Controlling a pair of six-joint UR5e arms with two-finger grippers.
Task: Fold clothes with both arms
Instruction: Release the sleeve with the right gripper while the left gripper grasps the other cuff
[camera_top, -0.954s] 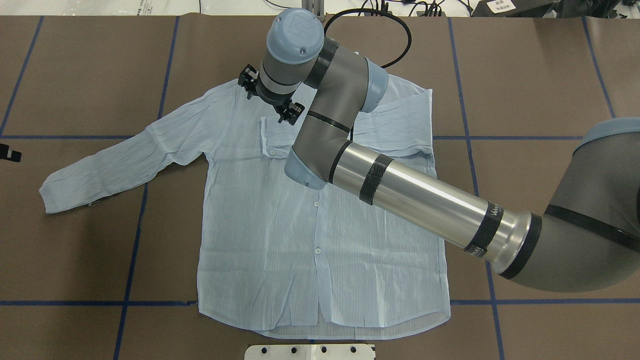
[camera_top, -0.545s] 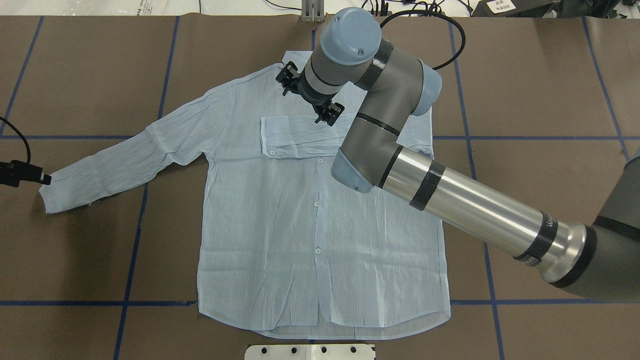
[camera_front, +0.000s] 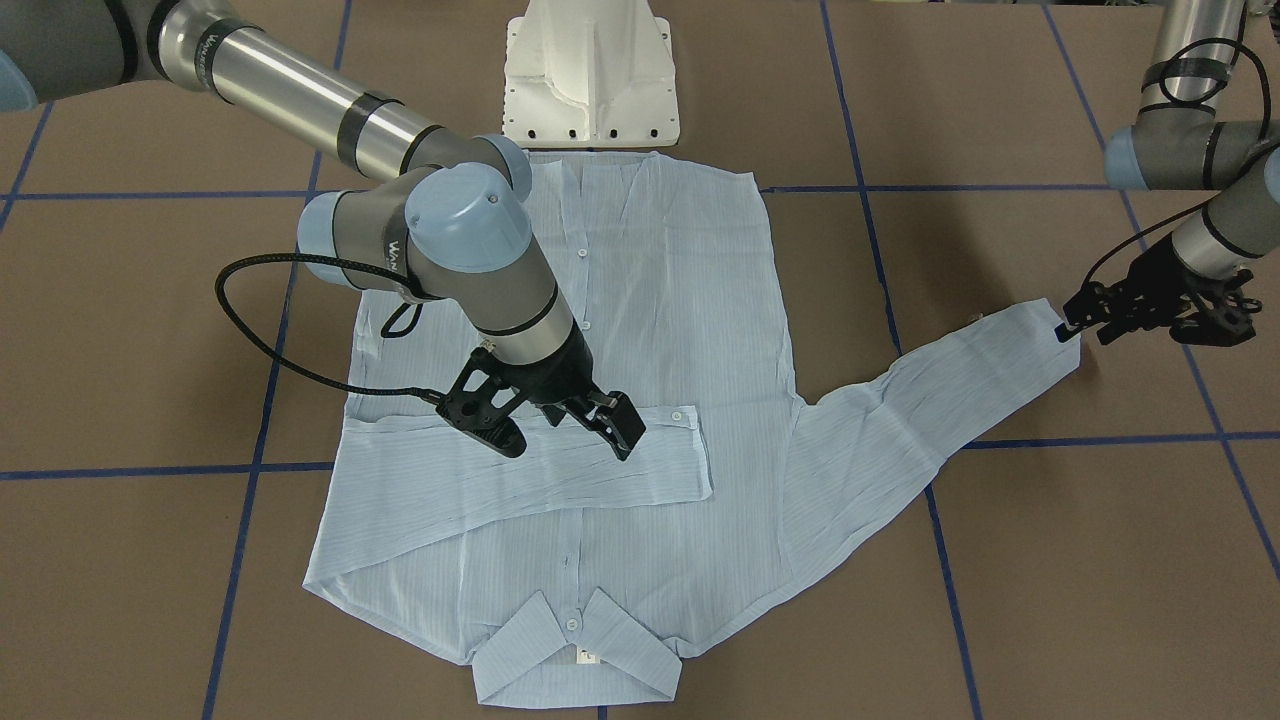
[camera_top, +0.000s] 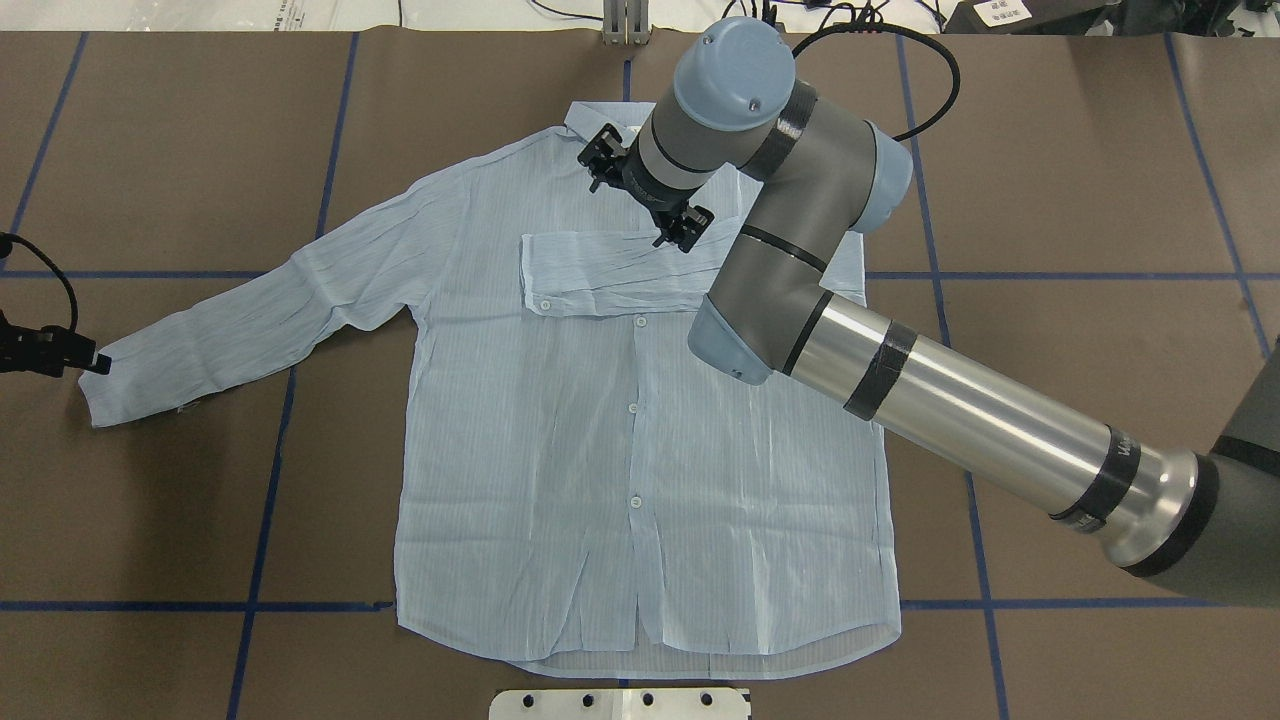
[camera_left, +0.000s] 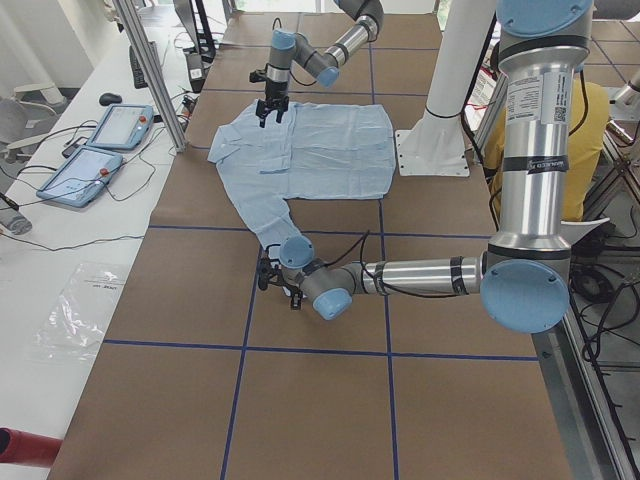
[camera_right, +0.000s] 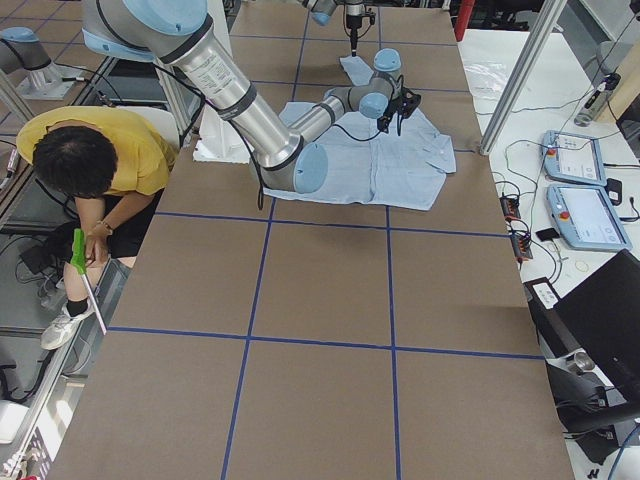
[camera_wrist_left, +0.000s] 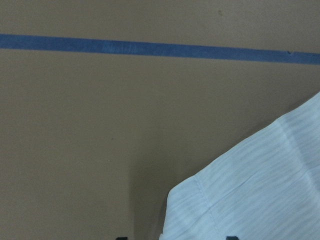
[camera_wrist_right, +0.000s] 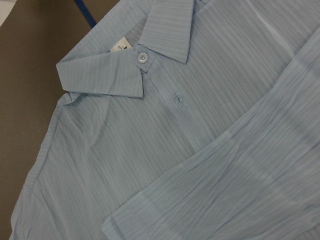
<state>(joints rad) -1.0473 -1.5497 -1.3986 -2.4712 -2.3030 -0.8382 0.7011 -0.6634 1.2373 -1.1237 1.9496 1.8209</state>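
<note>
Your shirt (camera_top: 560, 450) points collar (camera_front: 575, 660) away from the white pedestal (camera_front: 590, 80). Your right gripper (camera_front: 555, 432) gapes wide over the folded sleeve (camera_front: 650, 462); left gripper (camera_front: 1080, 330) tips look apart, mostly cropped.

Pale-blue shirt (camera_top: 620, 450) flat on table (camera_top: 1080, 150), collar toward far edge; one sleeve folded across chest, other stretched toward left edge. Above folded sleeve, right pincer (camera_top: 645, 192) spread; left pincer (camera_top: 60, 352) at outstretched cuff.

Brown table (camera_top: 150, 150) with blue tape lines (camera_top: 150, 606), pale-blue shirt (camera_top: 560, 450) lying flat on it, white pedestal (camera_front: 592, 80) beside its hem
</note>
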